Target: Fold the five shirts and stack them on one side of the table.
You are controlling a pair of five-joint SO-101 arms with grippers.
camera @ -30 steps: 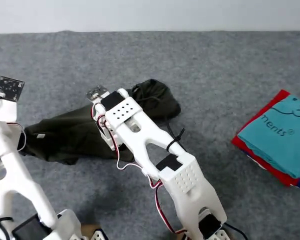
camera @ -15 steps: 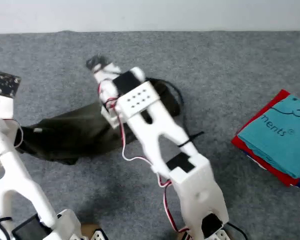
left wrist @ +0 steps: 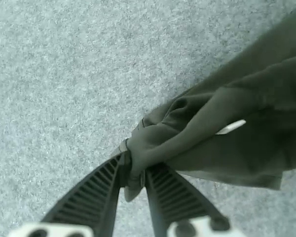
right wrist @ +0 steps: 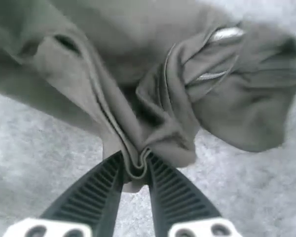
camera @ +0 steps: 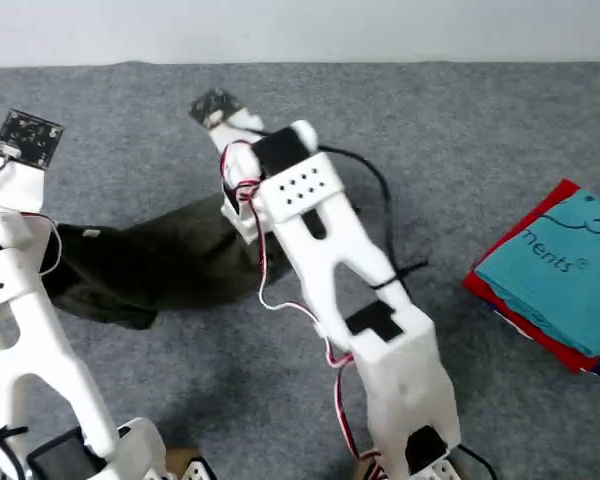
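Pinching a bunched edge of the dark shirt [left wrist: 222,123], the left gripper [left wrist: 133,170] has its two ribbed black fingers [left wrist: 96,190] closed on the cloth, and a small tuft pokes out below the grip. The right gripper [right wrist: 135,165] is closed the same way on another gathered fold of that shirt, with a seam running straight down into its fingertips. From each grip the cloth falls away in loose, rumpled folds. A small pale label [left wrist: 230,127] shows among them near the left one.

Seen from above, the shirt lies as a long crumpled band between the two white arms. One end is under the wrist of the left arm [camera: 25,310], the other under the wrist of the right arm [camera: 340,260]. Red and white wires [camera: 250,215] loop along the right arm, and a black cable [camera: 380,200] arcs beside it.

Well apart from all that, at the right side of the table, sits the stack of folded shirts [camera: 555,270]. A teal one is on top, red lies beneath it, and a sliver of blue shows at the lowest corner. The edge of the view cuts the stack off.

Everything rests on a grey, speckled, felt-like cover [camera: 460,140] spread over the tabletop. At its far edge it meets a plain pale wall [camera: 300,30].
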